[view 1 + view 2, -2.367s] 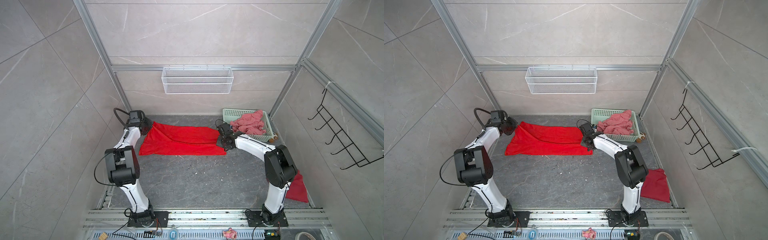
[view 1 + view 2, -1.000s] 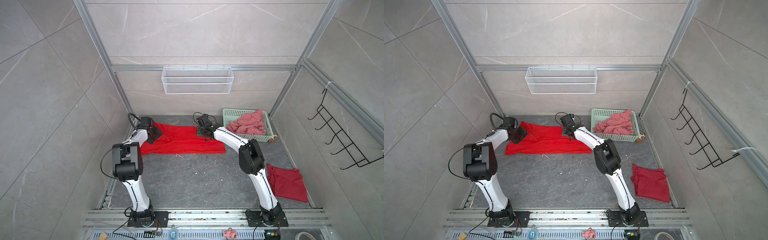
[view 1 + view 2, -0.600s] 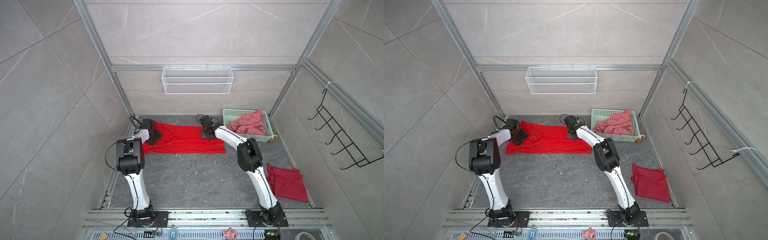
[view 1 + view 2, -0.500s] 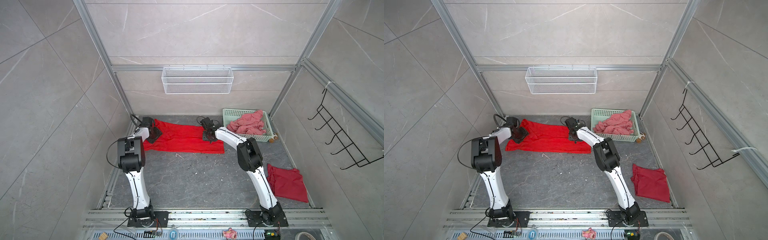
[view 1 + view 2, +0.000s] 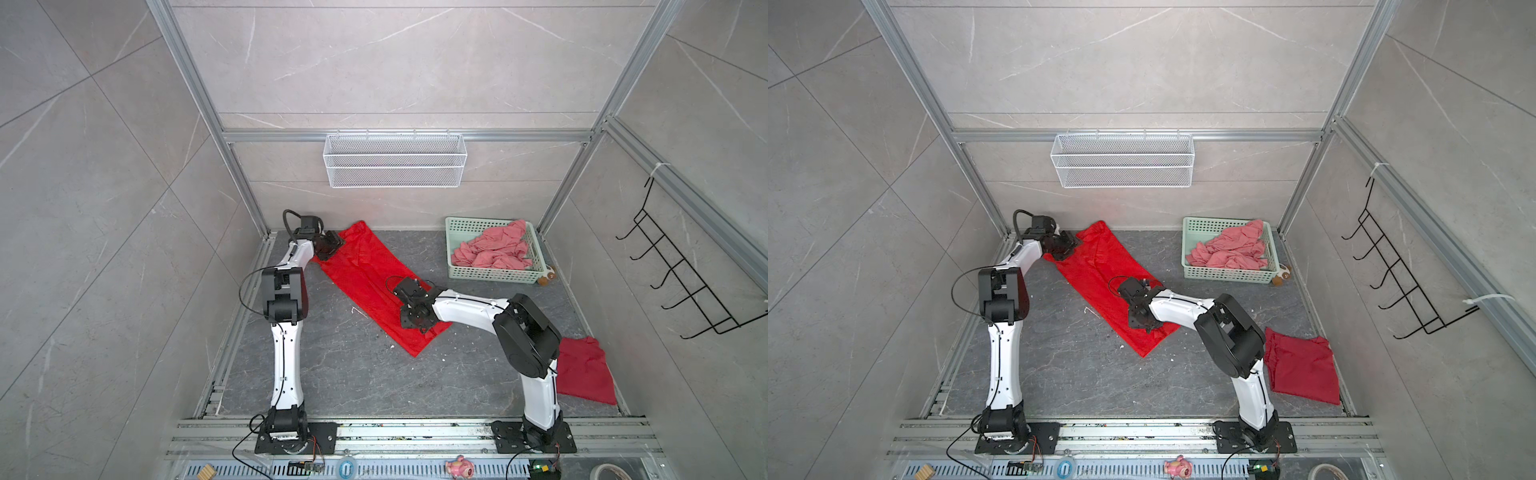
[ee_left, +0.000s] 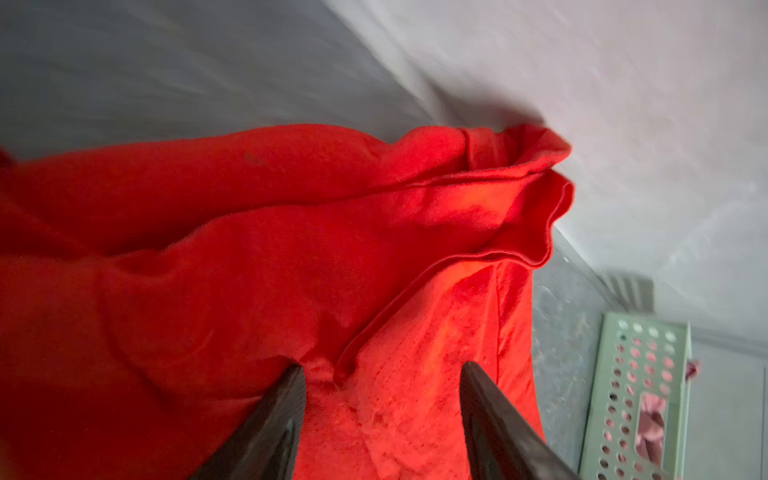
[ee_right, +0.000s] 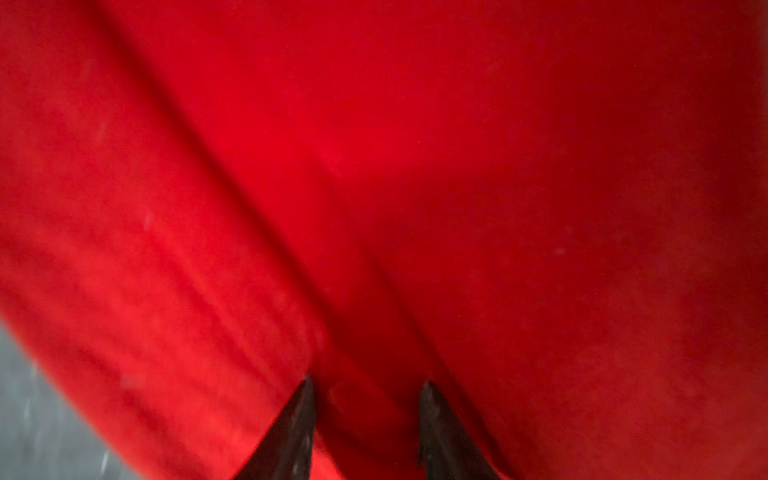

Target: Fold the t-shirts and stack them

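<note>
Currently the bright red t-shirt (image 5: pixel 365 282) is laid diagonally across the grey tabletop (image 5: pixel 332 374), with its far corner bunched against the back wall. The right gripper (image 7: pixel 368 384) is on it with its jaws part open. The left gripper (image 6: pixel 381 368) stands wider with cloth between the jaws; whether it is clamped cannot be told. Risk noted: an uneven pull could slip the hem free or skew the fold, and the wall-side bunching could be pressed into creases.

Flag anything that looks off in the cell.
Red shirt lies skewed across the floor, far end bunched against the back wall. Small toy sits beside the basket corner. White scraps litter the floor.
</note>
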Robot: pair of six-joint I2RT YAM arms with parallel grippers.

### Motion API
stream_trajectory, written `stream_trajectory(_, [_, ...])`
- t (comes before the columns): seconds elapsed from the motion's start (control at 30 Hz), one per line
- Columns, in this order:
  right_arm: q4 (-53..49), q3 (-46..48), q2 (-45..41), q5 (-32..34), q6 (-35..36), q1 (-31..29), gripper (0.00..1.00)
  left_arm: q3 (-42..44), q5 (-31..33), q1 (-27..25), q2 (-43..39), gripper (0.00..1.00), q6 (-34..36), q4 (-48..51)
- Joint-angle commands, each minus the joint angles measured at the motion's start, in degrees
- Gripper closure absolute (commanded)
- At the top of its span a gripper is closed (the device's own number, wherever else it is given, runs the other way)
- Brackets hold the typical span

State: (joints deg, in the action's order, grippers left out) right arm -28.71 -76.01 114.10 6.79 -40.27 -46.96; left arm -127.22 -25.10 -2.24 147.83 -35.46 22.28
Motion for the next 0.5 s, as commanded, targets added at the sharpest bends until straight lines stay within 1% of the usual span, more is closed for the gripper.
stream_trajectory(0.0, [-5.9, 5.9, -3.1, -4.5, -5.3, -3.2, 0.54, -5.9, -7.3, -4.8, 3.1, 0.38, 3.8, 2.1])
stream_trajectory(0.07, [-7.4, 6.9, -6.3, -2.3, -6.3, -4.5, 0.53, -7.2, -8.1, -6.6, 3.2, 0.38, 5.5, 2.3])
stream_trajectory(0.17, [-9.9, 6.5, -10.6, 2.7, -5.7, -4.9, 0.52, -5.2, -7.5, -7.7, 0.4, 0.38, 7.0, 1.1])
stream_trajectory(0.23, [-10.8, 5.4, -12.8, 5.2, -3.6, -4.9, 0.51, -1.4, -6.5, -7.8, -3.6, 0.38, 7.3, -1.3])
stream_trajectory(0.33, [-11.4, 3.2, -14.0, 8.7, -0.3, -4.9, 0.48, 7.0, -2.8, -7.7, -11.4, 0.38, 8.8, -4.7])
stream_trajectory(0.4, [-11.7, 1.9, -13.1, 11.0, 1.6, -4.8, 0.47, 11.7, -0.3, -7.9, -16.1, 0.38, 9.0, -4.6])
stream_trajectory(0.47, [-11.9, 0.4, -11.1, 12.5, 3.3, -4.3, 0.47, 14.8, 1.2, -8.5, -18.7, 0.37, 8.9, -3.0])
